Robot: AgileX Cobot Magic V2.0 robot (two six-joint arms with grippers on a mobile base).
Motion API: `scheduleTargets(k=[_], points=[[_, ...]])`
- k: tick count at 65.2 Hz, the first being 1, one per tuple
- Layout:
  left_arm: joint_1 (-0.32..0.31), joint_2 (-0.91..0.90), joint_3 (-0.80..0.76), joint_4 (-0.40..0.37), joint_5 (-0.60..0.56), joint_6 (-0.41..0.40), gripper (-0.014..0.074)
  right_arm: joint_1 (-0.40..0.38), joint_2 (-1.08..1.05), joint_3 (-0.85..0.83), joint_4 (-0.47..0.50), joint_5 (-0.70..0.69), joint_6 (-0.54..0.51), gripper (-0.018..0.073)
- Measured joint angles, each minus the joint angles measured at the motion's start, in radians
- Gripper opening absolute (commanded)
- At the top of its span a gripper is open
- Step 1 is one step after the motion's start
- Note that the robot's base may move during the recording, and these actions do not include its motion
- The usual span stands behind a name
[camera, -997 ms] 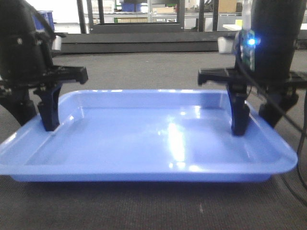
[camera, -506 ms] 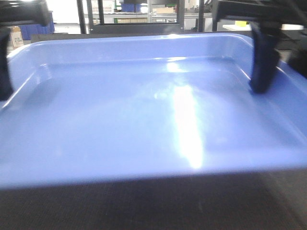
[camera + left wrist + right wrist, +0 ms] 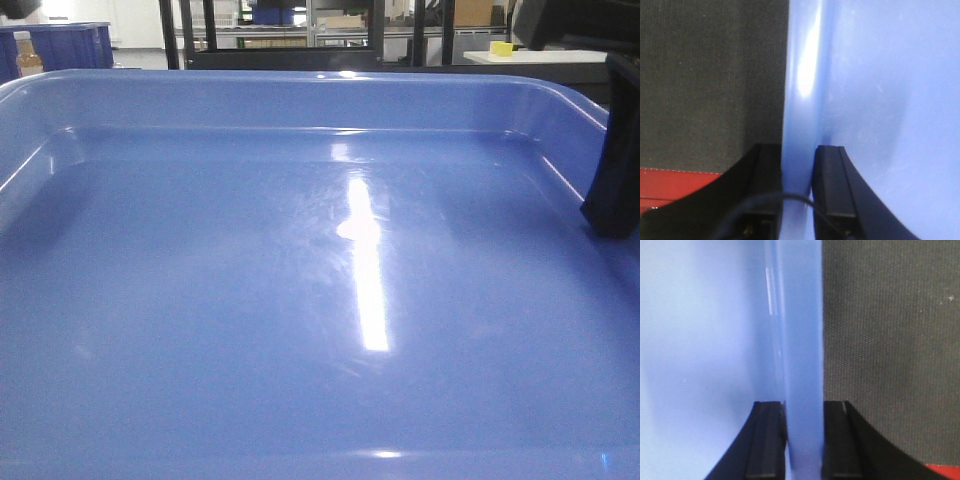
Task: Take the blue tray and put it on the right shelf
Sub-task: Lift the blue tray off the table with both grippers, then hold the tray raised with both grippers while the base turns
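The blue tray is held up and fills almost the whole front view, its glossy floor catching a bright glare. My left gripper is shut on the tray's left rim, one finger outside and one inside. My right gripper is shut on the tray's right rim in the same way. In the front view only the inner right finger shows, at the tray's right wall. The left gripper is outside that view. The right shelf is out of view.
Dark textured tabletop lies below the tray on both sides, with a red strip at its near left. Behind the tray stand a darker blue bin, black uprights and a white table with a yellow item.
The tray has come up off the table and toward the camera, growing until it fills the front view. Both grippers kept their hold and slid out to the frame edges.
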State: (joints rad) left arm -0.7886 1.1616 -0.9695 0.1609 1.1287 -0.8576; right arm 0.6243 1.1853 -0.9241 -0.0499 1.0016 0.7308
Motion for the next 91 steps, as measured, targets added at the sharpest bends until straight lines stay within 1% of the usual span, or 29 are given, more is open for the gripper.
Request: scheduleTargets(k=[19,25,31,91], points=[[0.000,0.000,0.000,0.008,0.002,0.000,0.0022,0.000,0.000,0.000,0.004,0.000,0.003,0.0142],[0.000,0.000,0.000,0.008,0.004,0.037,0.0022,0.000,0.000,0.000,0.008,0.000,0.003,0.0142],[0.000,0.000,0.000,0.008,0.004,0.052,0.0022,0.000,0.000,0.000,0.008,0.000,0.003,0.0142],[0.000,0.000,0.000,-0.007,0.018,0.051,0.0022,0.000,0.000,0.002,0.014,0.001,0.005,0.0142]])
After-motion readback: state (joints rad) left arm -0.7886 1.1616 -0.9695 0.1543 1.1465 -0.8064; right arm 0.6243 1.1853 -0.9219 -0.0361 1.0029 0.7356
